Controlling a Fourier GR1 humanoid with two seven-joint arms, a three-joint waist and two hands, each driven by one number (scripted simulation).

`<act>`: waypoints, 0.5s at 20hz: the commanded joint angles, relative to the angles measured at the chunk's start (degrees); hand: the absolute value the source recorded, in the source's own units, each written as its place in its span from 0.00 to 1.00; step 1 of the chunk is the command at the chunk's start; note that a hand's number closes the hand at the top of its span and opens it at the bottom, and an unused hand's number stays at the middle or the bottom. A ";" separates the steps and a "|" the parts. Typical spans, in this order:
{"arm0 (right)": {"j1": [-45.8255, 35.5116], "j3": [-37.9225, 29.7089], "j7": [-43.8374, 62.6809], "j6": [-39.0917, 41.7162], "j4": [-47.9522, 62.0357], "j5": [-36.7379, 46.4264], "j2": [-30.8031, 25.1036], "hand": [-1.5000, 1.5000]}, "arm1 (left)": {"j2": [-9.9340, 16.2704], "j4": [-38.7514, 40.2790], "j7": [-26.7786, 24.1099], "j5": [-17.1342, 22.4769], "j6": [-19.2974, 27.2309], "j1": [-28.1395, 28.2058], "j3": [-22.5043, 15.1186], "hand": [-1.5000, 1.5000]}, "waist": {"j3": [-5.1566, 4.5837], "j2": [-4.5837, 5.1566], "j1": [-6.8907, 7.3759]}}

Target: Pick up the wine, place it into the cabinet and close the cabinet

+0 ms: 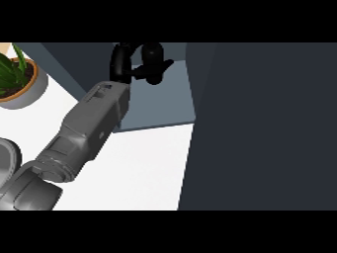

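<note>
Fingers [121, 58] of the left hand [138, 69] are curled inside the open cabinet [156, 106]; whether they hold the wine, I cannot tell. A potted plant [7, 74] stands on the white surface [142, 168].

One potted plant [10, 79], one cabinet [156, 89], one arm [83, 133], one hand [138, 62].

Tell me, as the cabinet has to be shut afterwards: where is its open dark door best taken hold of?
Probably along the long left edge of the door, coming from the side of the white counter. No handle shows, the panel is flat, and that edge stands clear. The left hand, up at the cabinet opening, is the only hand in view.
</note>
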 commanded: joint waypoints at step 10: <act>5.56 0.16 5.31 -0.49 -12.57 -2.32 -2.16 0.00 | -3.44 -2.47 -0.73 2.54 -12.44 -2.81 3.29 0.00 | 0.08 -1.49 2.48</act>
